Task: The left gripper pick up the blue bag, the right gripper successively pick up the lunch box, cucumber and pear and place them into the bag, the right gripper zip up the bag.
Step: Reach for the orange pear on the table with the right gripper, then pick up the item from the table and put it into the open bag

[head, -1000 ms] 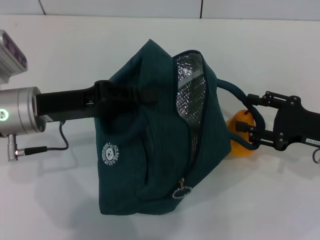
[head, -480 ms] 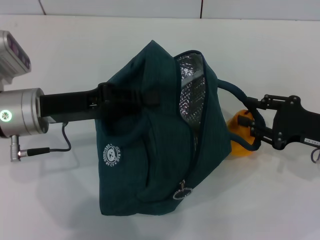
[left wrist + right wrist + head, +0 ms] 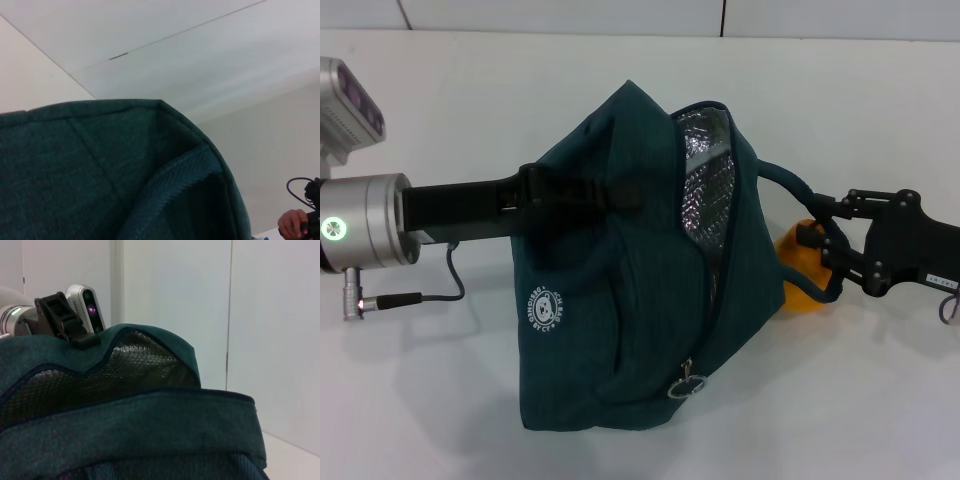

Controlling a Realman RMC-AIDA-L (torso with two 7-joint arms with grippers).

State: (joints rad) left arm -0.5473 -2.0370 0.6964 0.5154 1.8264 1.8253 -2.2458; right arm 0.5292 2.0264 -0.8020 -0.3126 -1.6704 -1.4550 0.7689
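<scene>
In the head view, the left tool (image 3: 620,192) is gripping the blue bag (image 3: 640,300) by its upper fabric, holding it raised off the tabletop (image 3: 440,400). The right tool (image 3: 820,255) is closing on the pear (image 3: 792,268) just beside the bag's far side; I judge it should be rising clear of the loop handle, then moving over the foil-lined mouth. The left wrist view is adding only the bag's corner seam and a person's hand beyond. The right wrist view is showing the gaping mouth and the left tool (image 3: 75,332) pinching its rim.
</scene>
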